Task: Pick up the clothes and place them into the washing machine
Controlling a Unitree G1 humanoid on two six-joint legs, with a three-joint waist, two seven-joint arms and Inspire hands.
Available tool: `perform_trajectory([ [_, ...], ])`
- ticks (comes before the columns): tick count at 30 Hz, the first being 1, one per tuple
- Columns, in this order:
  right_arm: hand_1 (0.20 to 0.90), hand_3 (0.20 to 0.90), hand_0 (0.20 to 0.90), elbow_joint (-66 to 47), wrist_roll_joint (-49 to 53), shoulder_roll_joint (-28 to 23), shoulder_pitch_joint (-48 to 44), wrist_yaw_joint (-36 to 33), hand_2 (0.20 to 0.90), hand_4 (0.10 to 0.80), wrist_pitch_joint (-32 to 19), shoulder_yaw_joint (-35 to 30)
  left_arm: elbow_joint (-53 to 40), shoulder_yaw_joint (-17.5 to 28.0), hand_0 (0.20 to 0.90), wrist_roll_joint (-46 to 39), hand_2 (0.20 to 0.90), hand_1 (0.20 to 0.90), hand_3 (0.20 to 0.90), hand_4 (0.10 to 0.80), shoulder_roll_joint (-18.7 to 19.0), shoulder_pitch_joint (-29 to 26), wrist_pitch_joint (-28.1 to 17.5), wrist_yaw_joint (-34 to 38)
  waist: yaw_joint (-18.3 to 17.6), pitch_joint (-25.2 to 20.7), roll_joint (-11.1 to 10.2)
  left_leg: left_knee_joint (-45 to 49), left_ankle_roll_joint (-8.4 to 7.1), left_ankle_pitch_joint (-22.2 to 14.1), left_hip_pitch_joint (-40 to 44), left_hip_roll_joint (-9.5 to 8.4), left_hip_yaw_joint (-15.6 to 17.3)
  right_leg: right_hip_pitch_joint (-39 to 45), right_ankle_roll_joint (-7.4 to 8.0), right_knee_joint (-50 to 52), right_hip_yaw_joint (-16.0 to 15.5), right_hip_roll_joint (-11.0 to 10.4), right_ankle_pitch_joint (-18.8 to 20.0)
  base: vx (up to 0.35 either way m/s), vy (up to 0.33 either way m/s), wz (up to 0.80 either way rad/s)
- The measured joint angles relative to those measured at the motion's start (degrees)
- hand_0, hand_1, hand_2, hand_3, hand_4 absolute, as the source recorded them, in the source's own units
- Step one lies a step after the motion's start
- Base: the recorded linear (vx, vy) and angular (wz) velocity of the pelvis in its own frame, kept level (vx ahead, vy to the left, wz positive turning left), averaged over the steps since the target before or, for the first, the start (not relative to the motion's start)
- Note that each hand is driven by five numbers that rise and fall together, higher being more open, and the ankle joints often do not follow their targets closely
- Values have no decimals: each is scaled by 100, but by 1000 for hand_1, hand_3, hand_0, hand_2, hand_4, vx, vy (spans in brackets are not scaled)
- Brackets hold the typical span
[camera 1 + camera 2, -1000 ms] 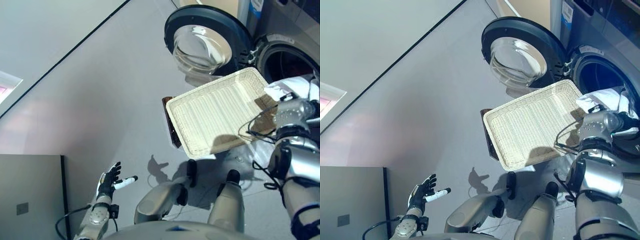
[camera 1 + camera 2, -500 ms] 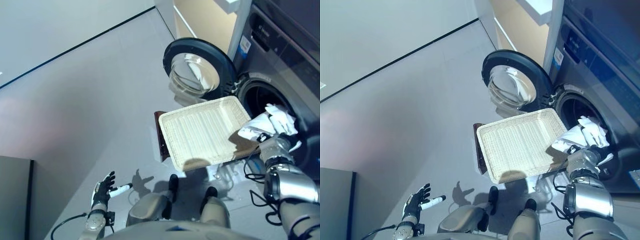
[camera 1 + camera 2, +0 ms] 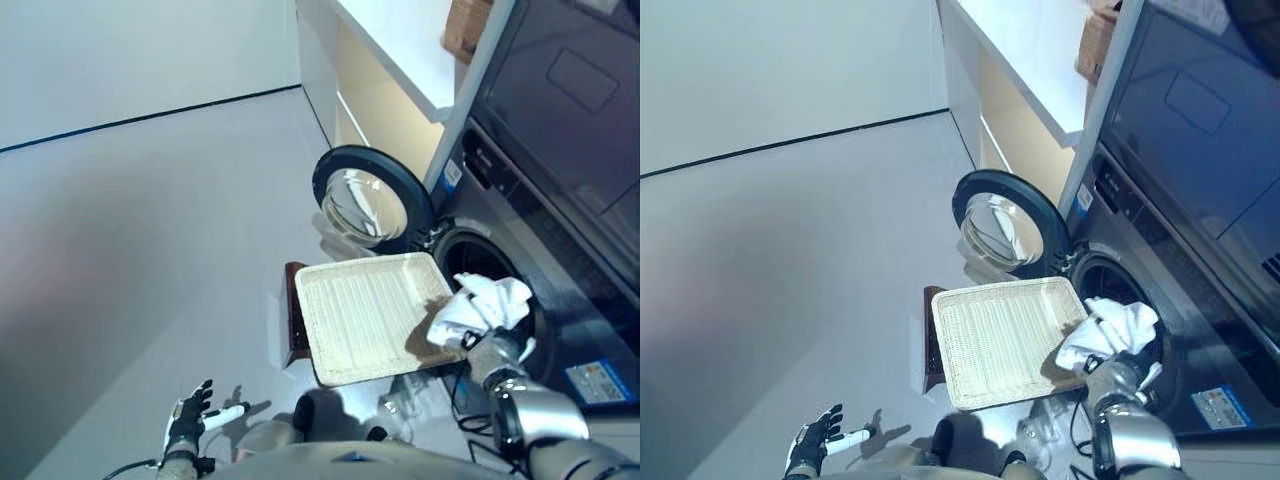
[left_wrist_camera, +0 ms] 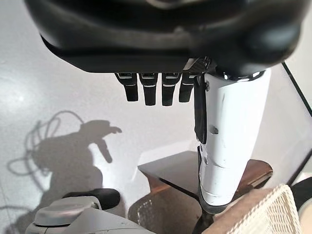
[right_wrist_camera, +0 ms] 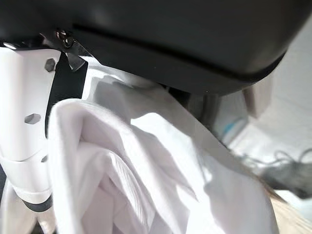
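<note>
Right hand (image 3: 487, 345) is clamped on a bunched white garment (image 3: 478, 305), holding it up just in front of the washing machine (image 3: 560, 200) drum opening (image 3: 470, 262), at the right edge of the wicker basket (image 3: 365, 318). The right wrist view confirms it: cloth fills the palm, with the white-covered thumb against it. The basket tray looks empty and sits on a dark stand (image 3: 293, 314) near the machine. Round door (image 3: 368, 195) is swung open to the left of the drum. Left hand (image 3: 188, 416) is low at the left, over the floor, fingers spread and holding nothing.
</note>
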Motion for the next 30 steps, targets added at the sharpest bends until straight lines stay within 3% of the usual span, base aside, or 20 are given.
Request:
perform_trajectory([
  [10,200,200,200,-592,17,833,950,586,200,300,12,531,178,228,900,124,900,900,900,800,19,-79,112,2,153,-120,-74,-9,10,5,104,-5,-136,411,24,-520,-228,63,196,-37,42,11],
  [15,200,200,200,-1670,-473,890,1775,701,200,300,-16,552,916,197,900,187,900,900,900,800,16,-179,157,36,-75,-171,-352,-67,-5,-28,240,5,115,453,43,-592,-47,73,232,-123,76,-19],
  [19,200,200,200,-1726,-952,884,2332,689,200,300,-69,522,1230,183,900,303,900,900,900,800,18,-197,205,30,-359,-319,-638,-70,-3,-100,365,9,377,444,62,-607,229,78,263,-141,38,-38],
  [22,200,200,200,-1807,-1588,843,2748,679,200,300,-34,566,1435,182,900,372,900,900,900,800,14,-315,217,33,-436,-335,-657,-68,38,-217,571,33,661,487,80,-610,495,90,303,-118,9,-59],
  [30,200,200,200,-2822,-3090,780,3809,712,200,300,174,1078,1396,166,900,355,900,900,900,800,-79,-635,105,155,-811,-367,-427,-70,103,-275,732,11,890,566,127,-604,656,43,413,-47,17,-20],
])
